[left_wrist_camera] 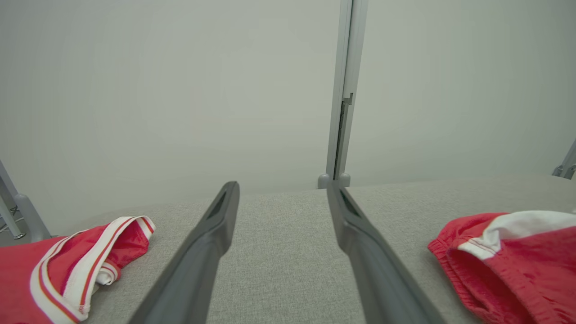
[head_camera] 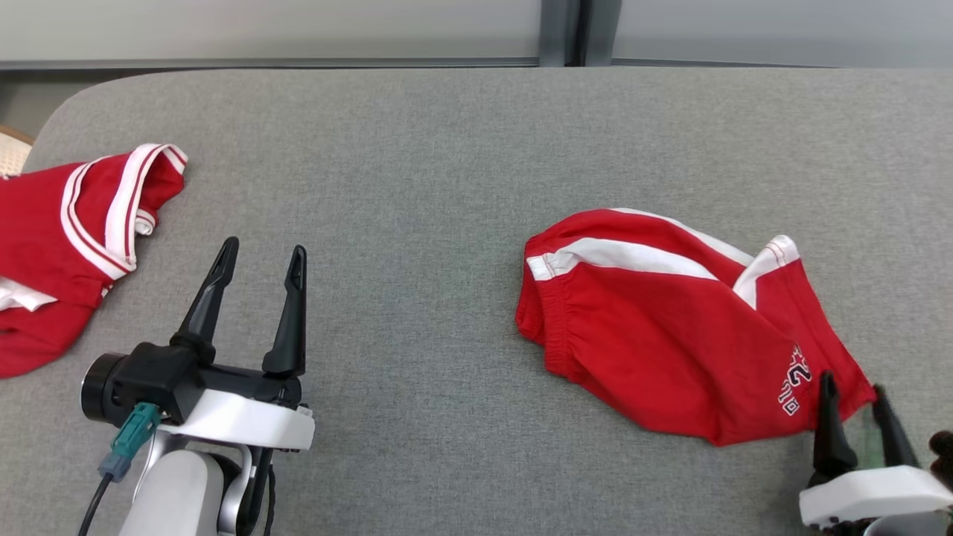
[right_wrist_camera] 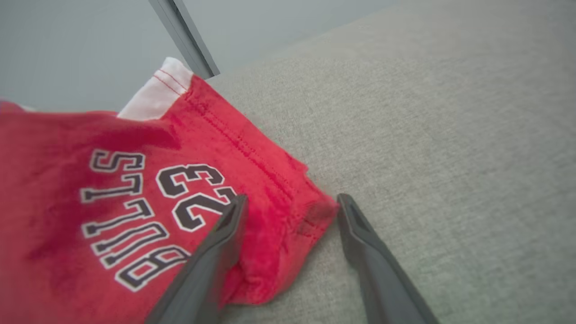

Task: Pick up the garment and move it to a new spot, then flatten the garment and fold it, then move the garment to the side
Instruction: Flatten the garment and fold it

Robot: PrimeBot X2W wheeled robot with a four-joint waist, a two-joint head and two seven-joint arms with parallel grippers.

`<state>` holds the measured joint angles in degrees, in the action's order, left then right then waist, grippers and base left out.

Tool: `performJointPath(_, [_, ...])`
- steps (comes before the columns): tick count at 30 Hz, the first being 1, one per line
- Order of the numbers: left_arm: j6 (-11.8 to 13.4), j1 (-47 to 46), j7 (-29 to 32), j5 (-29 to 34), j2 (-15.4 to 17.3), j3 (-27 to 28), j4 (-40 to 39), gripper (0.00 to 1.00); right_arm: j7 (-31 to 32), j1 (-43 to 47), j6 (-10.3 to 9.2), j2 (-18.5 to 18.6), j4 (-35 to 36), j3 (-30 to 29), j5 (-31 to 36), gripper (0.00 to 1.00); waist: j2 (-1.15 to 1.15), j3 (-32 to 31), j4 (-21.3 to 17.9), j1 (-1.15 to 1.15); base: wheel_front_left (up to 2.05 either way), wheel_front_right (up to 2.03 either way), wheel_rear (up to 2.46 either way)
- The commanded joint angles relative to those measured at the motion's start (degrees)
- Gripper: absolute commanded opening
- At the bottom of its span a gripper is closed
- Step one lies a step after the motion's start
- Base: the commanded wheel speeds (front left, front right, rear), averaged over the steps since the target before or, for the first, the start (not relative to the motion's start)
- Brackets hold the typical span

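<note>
The garment (head_camera: pixel 655 335) is a pair of red shorts with white stripes and a black number print, lying crumpled on the right half of the grey table. My right gripper (head_camera: pixel 854 387) stands open at its near right corner. In the right wrist view the hem corner (right_wrist_camera: pixel 310 211) lies loose between the spread fingers of this gripper (right_wrist_camera: pixel 292 198), one finger over the cloth (right_wrist_camera: pixel 112 189) and one over bare table. My left gripper (head_camera: pixel 264 247) is open above bare table, well left of the shorts (left_wrist_camera: pixel 517 265), with nothing between the fingers (left_wrist_camera: pixel 282 185).
A second red garment with white trim (head_camera: pixel 52 246) lies bunched at the table's left edge (left_wrist_camera: pixel 67 265). The grey fabric table (head_camera: pixel 417 223) has a rounded far left corner. A pale wall with a grey post (left_wrist_camera: pixel 344 90) runs behind it.
</note>
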<state>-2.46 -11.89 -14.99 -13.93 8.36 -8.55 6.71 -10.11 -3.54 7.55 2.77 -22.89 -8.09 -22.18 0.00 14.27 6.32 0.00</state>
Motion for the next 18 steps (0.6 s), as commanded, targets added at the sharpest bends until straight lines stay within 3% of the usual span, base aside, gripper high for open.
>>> performJointPath(1, [0.2, 0.5, -0.3, 0.4, 0.3, 0.2, 0.1, 1.00, -0.4, -0.3, -0.12, 0.3, 0.9, -0.2, 1.2, 1.00, 0.00, -0.5, -0.3, 0.00, 0.00, 0.00, 0.00])
performJointPath(9, [1.5, 3.2, -0.3, 0.0, 0.0, 0.5, 0.6, 1.00, 5.1, -0.9, -0.11, 1.5, 17.0, 1.7, 12.7, 1.00, 0.00, -3.2, -1.4, 0.00, 0.00, 0.00, 0.00])
performJointPath(18, [2.0, 4.8, -0.1, -0.2, 0.1, -0.2, 1.1, 1.00, 11.2, 0.1, -0.11, 3.3, 26.3, 6.3, 15.0, 1.00, 0.00, -4.9, -1.5, 0.00, 0.00, 0.00, 0.00])
